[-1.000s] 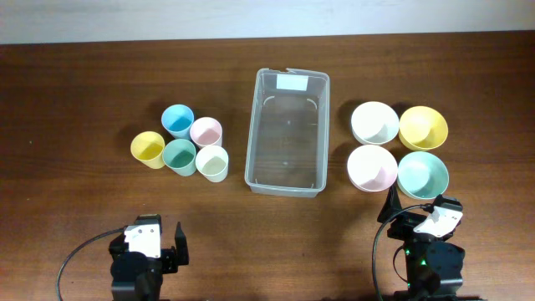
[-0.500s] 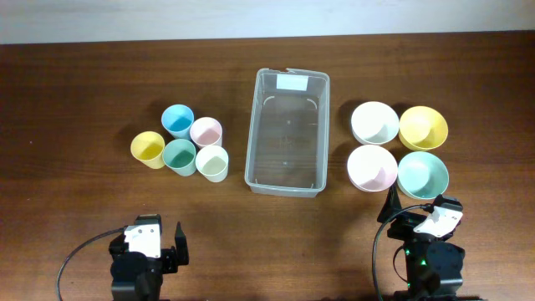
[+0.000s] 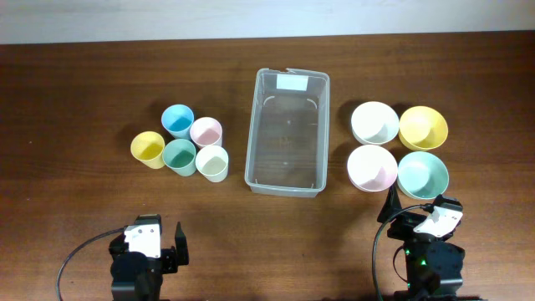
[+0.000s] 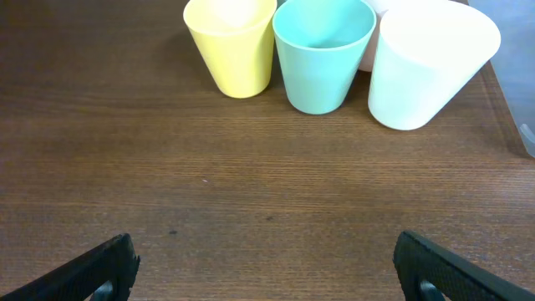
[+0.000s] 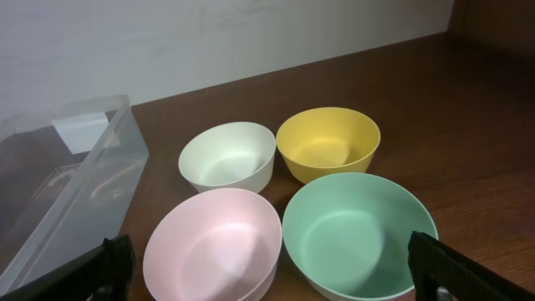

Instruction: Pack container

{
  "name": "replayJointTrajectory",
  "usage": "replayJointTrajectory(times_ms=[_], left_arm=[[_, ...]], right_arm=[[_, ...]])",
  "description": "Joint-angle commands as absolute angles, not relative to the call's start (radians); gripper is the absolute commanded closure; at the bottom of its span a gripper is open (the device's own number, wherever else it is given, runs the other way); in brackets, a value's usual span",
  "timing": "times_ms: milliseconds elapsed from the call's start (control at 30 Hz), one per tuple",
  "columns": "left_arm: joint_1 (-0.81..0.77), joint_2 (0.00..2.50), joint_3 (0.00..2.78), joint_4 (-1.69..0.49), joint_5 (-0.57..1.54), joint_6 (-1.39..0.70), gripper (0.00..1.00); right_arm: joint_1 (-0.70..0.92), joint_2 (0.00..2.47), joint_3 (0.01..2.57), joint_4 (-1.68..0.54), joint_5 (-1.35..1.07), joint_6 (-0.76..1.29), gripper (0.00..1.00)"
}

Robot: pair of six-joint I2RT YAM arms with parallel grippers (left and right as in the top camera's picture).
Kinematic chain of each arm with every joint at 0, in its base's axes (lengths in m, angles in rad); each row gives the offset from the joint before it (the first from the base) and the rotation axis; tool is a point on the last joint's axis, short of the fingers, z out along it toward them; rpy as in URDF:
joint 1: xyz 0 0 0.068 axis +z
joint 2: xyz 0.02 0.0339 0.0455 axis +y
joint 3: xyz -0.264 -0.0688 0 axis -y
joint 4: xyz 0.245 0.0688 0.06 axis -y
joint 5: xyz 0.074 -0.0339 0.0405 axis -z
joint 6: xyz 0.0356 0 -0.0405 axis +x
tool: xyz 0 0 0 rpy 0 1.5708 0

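The clear container (image 3: 287,132) stands empty mid-table, white label at its far end; its corner shows in the right wrist view (image 5: 58,180). Several pastel cups stand to its left: blue (image 3: 177,120), pink (image 3: 206,131), yellow (image 3: 148,149), teal (image 3: 179,155), cream (image 3: 212,163). Bowls stand to its right: white (image 3: 374,122), yellow (image 3: 422,127), pink (image 3: 372,167), teal (image 3: 422,174). My left gripper (image 3: 159,238) is open and empty near the front edge, facing the cups (image 4: 323,52). My right gripper (image 3: 414,209) is open and empty just before the pink (image 5: 213,245) and teal (image 5: 359,234) bowls.
Dark wood table (image 3: 84,92) with a pale wall strip along the far edge. Black cables loop beside each arm base at the front. Bare wood lies between the left gripper and the cups (image 4: 267,192).
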State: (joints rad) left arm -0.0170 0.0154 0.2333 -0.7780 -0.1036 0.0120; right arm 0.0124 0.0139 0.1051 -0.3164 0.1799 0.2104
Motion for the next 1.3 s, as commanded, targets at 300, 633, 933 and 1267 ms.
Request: replayJointTrajectory(times_ms=[300, 633, 933, 1267], left_arm=[[-0.022, 0.005, 0.222, -0.779, -0.093, 0.031, 0.0], [-0.022, 0.005, 0.222, -0.779, -0.093, 0.031, 0.0], [-0.022, 0.005, 0.222, -0.78, -0.093, 0.031, 0.0], [-0.022, 0.005, 0.222, -0.78, -0.093, 0.031, 0.0]], right_arm=[[0.006, 0.004, 0.097, -0.32, 0.076, 0.229, 0.01], [0.006, 0.004, 0.11, -0.295, -0.116, 0.234, 0.01], [0.006, 0.272, 0.439, -0.546, -0.142, 0.239, 0.01], [0.005, 0.872, 1.076, -0.875, -0.161, 0.188, 0.01]])
